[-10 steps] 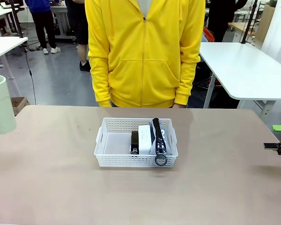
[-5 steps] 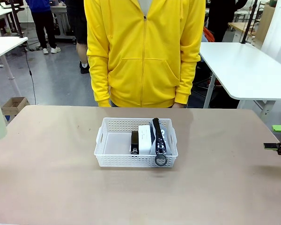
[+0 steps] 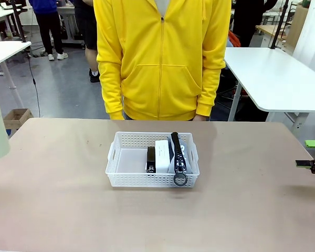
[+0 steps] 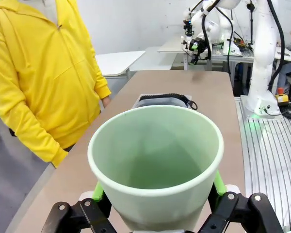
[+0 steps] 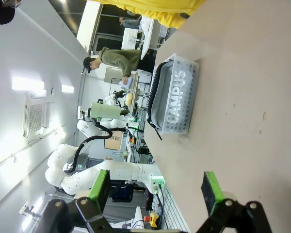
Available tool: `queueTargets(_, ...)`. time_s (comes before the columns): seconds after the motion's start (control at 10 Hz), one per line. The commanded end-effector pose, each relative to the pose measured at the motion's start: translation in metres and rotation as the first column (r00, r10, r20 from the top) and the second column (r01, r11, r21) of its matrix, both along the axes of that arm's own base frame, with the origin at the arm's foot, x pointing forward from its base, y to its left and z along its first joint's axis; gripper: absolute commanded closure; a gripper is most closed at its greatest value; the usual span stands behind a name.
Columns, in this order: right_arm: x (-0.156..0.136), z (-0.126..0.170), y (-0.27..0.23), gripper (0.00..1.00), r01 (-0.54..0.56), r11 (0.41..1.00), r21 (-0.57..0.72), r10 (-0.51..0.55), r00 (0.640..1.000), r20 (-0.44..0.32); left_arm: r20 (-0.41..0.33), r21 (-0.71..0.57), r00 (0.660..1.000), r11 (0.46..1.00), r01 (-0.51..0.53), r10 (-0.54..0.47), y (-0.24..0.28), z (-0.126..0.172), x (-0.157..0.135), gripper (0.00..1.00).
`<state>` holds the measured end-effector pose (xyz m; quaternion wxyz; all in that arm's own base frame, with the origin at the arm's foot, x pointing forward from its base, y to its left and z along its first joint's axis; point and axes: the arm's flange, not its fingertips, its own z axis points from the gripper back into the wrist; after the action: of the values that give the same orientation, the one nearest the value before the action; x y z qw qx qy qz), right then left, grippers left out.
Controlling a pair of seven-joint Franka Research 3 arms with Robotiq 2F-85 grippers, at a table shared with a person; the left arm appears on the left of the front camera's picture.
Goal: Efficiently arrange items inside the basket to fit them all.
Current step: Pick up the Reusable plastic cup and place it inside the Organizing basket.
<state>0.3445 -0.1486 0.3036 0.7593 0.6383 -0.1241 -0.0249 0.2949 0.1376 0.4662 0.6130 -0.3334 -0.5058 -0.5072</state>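
The white basket [image 3: 152, 160] stands on the brown table [image 3: 63, 205], near its middle and a little toward the far side, in front of a person in a yellow jacket [image 3: 163, 58]. Inside the basket, the right half is packed: the small black stapler [image 3: 151, 159] stands just left of the white box [image 3: 162, 156], and the grey pouch [image 3: 179, 157] stands on its edge against the right wall, with the black zipper on top and the ring pull [image 3: 180, 179] hanging over the near rim. The left half of the basket floor is bare.

The pale green cup [image 4: 155, 162] is upright and lifted at the far left edge of the table. The left pincer [image 4: 155, 204] is grasping it, one green pad on each side of the cup wall.

The right pincer [image 5: 157, 189] is released, its green pads wide apart with nothing between them, above the table at the right edge.
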Motion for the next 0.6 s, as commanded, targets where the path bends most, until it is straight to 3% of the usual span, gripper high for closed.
queueTargets(0.0,-0.003,0.001,-0.001,0.0,-0.014,1.0,0.0,0.014,1.0,0.015,-0.039,0.095,0.996,0.992,0.082,-0.079,-0.055,0.024,0.001,0.08)
queueTargets(0.2,-0.003,0.001,-0.001,0.0,-0.014,1.0,0.0,0.014,1.0,0.015,-0.026,0.181,0.969,0.953,0.244,-0.244,-0.127,0.036,0.013,0.08)
queueTargets(0.5,-0.003,0.001,-0.001,0.0,-0.014,1.0,0.0,0.014,1.0,0.015,-0.129,0.21,0.918,0.894,0.396,-0.376,-0.228,0.015,0.054,0.08)
